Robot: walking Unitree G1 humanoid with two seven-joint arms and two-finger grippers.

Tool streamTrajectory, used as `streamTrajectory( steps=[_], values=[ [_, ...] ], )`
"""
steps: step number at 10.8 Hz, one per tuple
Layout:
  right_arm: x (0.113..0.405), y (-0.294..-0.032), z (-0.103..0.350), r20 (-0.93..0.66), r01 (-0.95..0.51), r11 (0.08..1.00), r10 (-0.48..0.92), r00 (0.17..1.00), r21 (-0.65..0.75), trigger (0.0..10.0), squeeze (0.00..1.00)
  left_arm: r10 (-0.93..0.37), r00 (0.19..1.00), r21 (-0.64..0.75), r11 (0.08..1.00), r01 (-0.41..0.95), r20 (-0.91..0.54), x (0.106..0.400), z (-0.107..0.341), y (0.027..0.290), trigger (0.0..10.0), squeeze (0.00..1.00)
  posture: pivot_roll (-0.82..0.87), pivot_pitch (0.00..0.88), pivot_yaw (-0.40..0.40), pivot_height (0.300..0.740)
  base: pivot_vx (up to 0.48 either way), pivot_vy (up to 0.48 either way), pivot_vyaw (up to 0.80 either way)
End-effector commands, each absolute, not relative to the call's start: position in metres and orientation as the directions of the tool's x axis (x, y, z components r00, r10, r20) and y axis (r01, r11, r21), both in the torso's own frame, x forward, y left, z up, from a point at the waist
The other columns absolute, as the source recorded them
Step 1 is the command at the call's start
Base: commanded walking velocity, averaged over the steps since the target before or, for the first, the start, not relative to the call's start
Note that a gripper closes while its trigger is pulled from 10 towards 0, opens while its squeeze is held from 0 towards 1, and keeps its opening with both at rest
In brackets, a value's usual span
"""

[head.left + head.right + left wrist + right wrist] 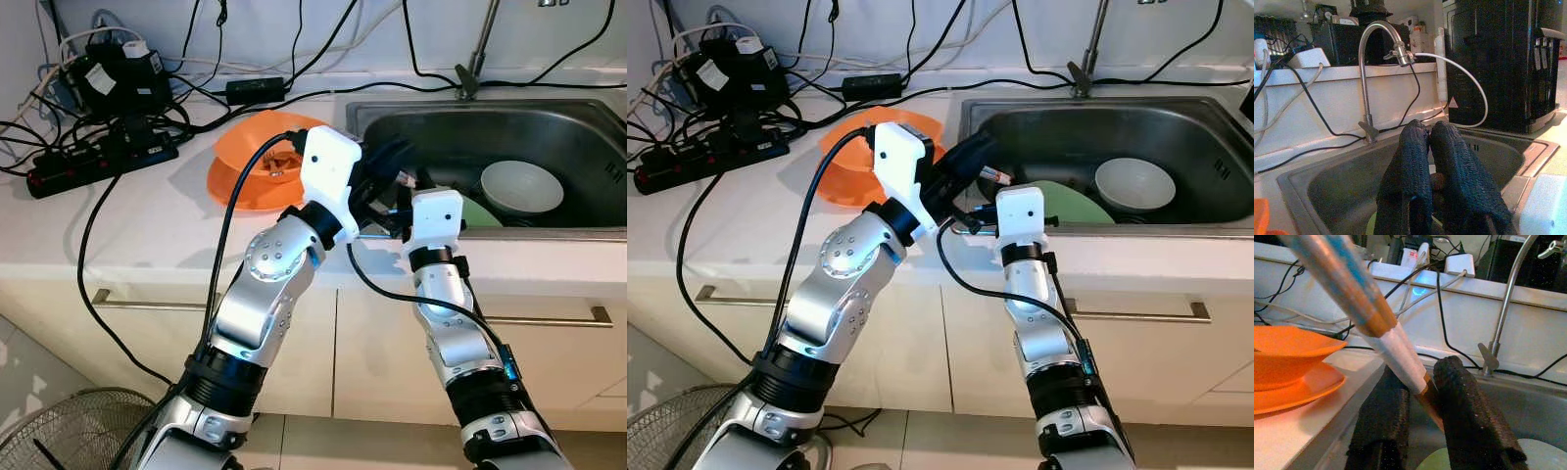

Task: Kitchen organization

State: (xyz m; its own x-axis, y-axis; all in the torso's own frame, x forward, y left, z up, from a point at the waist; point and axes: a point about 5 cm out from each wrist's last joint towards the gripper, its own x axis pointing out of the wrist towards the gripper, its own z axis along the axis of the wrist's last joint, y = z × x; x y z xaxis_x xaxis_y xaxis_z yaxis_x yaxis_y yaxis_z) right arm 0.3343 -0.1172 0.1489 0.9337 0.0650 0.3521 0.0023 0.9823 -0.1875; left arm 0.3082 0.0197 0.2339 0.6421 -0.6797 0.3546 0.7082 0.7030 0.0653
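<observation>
A pair of wooden chopsticks [1366, 313] in a white paper sleeve slants between the fingers of my right gripper [1422, 377], which is shut on it at the sink's front left corner. My left gripper [1429, 129] hovers just above it over the sink [588, 127], fingers pressed together; a small brown bit sits low between them and I cannot make out what it is. In the sink lie a white bowl [521, 186] and a green plate [480, 213]. An orange bowl on an orange plate [245, 171] stands on the counter to the left of the sink.
A black power strip [98, 162] and tangled cables crowd the counter's back left. The faucet [477, 59] rises behind the sink. Cabinet drawers with metal handles [549, 315] are below, and a floor fan [59, 431] stands at the lower left.
</observation>
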Motion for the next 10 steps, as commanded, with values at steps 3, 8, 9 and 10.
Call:
streamTrajectory(
  steps=[3, 8, 9, 10],
  values=[
    [0.337, -0.116, 0.154, 0.365, 0.005, 0.985, 0.058, 0.929, -0.170, 0.0, 0.00, -0.611, 0.709, 0.055, 0.770, 0.636, 0.352, 0.320, 0.235, 0.032, 10.0, 1.00, 0.06, 0.000, 0.072, 0.740, 0.000, 0.000, 0.00],
    [0.340, -0.121, 0.157, 0.371, 0.021, 0.984, 0.046, 0.927, -0.175, 0.0, 0.00, -0.594, 0.691, -0.021, 0.752, 0.659, 0.412, 0.316, 0.245, 0.035, 10.0, 1.00, 0.06, 0.000, 0.066, 0.740, 0.000, 0.000, 0.00],
    [0.342, -0.124, 0.159, 0.375, 0.032, 0.984, 0.038, 0.926, -0.177, 0.0, 0.00, -0.586, 0.688, -0.035, 0.750, 0.660, 0.427, 0.315, 0.247, 0.037, 10.0, 1.00, 0.06, 0.000, 0.066, 0.740, 0.000, 0.000, 0.00],
    [0.347, -0.133, 0.165, 0.390, 0.059, 0.981, 0.019, 0.921, -0.187, 0.0, 0.00, -0.561, 0.694, -0.054, 0.759, 0.649, 0.451, 0.312, 0.248, 0.044, 10.0, 0.00, 0.06, 0.000, 0.067, 0.740, 0.000, 0.000, 0.00]
  ],
)
